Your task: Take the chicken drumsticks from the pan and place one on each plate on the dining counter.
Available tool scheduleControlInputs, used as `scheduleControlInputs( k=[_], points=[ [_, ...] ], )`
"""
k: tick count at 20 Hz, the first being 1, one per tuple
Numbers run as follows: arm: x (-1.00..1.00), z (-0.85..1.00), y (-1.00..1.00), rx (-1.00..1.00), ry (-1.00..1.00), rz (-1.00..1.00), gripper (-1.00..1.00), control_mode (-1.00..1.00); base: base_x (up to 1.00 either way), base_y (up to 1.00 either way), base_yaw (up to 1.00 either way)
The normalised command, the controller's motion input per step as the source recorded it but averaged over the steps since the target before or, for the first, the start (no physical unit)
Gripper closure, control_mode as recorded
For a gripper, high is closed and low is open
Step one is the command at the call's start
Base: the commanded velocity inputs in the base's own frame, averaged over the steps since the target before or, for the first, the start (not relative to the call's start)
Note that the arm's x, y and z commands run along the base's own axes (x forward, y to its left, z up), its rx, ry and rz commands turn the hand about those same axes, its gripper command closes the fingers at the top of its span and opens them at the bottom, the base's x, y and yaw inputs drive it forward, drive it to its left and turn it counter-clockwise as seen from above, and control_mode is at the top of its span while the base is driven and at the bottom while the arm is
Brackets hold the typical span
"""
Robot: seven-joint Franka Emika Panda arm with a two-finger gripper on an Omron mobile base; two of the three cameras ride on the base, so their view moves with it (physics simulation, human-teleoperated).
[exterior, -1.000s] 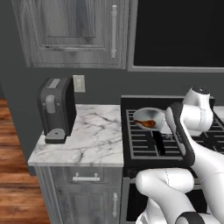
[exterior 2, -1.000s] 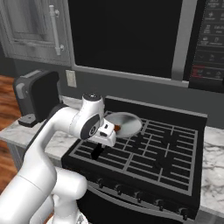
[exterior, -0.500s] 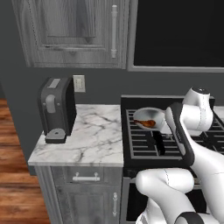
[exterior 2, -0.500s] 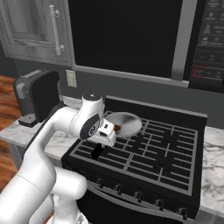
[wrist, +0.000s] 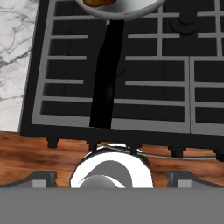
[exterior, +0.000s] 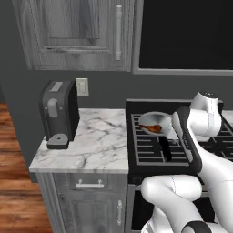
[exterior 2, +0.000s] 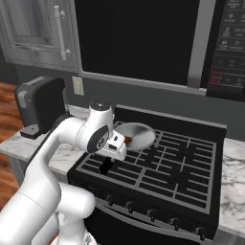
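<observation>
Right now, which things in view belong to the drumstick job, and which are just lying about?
Job: pan on the stove, its black handle, chicken drumsticks inside, open hand above the handle.
Lying about: coffee machine, marble counter, wall socket, upper cabinet.

Both base cams sit behind the arm, left and right, looking forward and down at the same stove [exterior: 159, 150]. Hand cam hovers close above its grates [wrist: 144, 83], facing down.
</observation>
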Motion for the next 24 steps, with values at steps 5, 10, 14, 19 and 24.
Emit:
scheduleControlInputs(
  k=[5,10,14,19,24],
  points=[
    [0.00,0.00,0.00,0.00,0.00,0.00,-1.00,1.00,0.01,-0.02,0.00],
    [0.30,-0.01,-0.11,0.00,0.01,0.05,-1.00,-1.00,0.04,-0.03,0.01],
    [0.51,0.00,-0.05,-0.03,0.00,0.11,-1.00,-1.00,0.00,0.00,0.00],
    [0.54,0.00,0.00,-0.17,-0.04,0.07,-1.00,-1.00,0.00,0.00,0.00],
    [0.65,0.00,0.03,-0.26,0.00,0.00,-1.00,-1.00,0.00,0.00,0.00]
  ],
)
